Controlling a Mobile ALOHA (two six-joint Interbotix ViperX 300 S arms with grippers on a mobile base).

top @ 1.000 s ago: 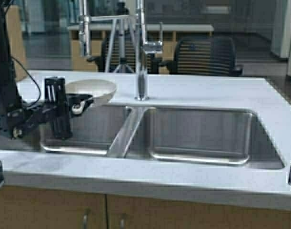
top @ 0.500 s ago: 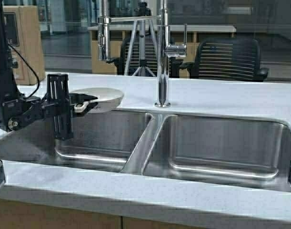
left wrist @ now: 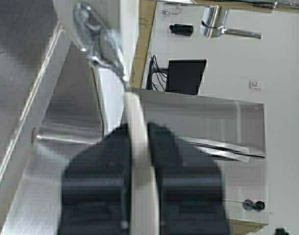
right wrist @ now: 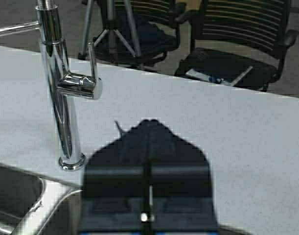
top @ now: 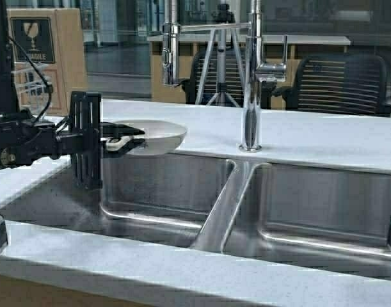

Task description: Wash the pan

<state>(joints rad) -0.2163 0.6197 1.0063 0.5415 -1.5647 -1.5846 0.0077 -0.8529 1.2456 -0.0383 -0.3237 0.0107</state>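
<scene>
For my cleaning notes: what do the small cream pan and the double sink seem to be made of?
The small round cream pan looks enamel- or ceramic-coated: smooth, matte, pale. The double-basin sink looks like brushed stainless steel: grey, with soft reflections. The left gripper holds the pan's handle.

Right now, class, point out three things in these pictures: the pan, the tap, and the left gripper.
pan [top: 153,134], high view, on the pale bowl's rim.
tap [top: 249,96], high view, on the upright chrome column.
left gripper [top: 121,138], high view, between its fingertips at the pan's handle.
</scene>
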